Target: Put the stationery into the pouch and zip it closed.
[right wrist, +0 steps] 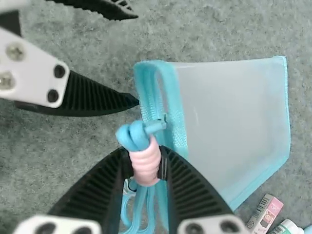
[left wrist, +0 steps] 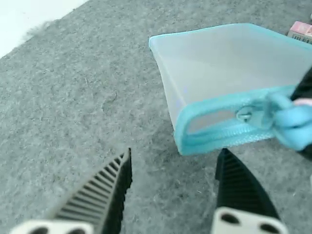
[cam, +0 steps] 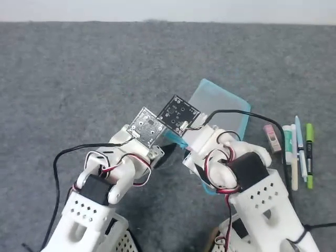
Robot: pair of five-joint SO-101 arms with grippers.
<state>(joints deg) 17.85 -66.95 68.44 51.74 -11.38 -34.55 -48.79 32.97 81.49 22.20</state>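
My R gripper (right wrist: 146, 158) is narrow, pinched on the zip pull (right wrist: 145, 168). The pull is a pink sleeve w/ a blue cord knotted above it, right by the slider (right wrist: 158, 126) at the zip edge of the pouch (right wrist: 229, 126).

L gripper (left wrist: 173, 170) is spread wide and holds nothing. Its jaws hang over the bare grey mat (left wrist: 73, 97), just short of the pouch corner. On the R wrist cam one L fingertip (right wrist: 131, 101) sits at that corner, touching or nearly; can't tell which.

The pouch is translucent w/ turquoise trim and sits ahead of both grippers, zip edge toward the arms.

The stationery (cam: 294, 149) lies on the mat to the R of the pouch, apart from it. The pink eraser (cam: 272, 137) is nearest the pouch, then pens side by side, w/ the green marker (cam: 309, 155) outermost.
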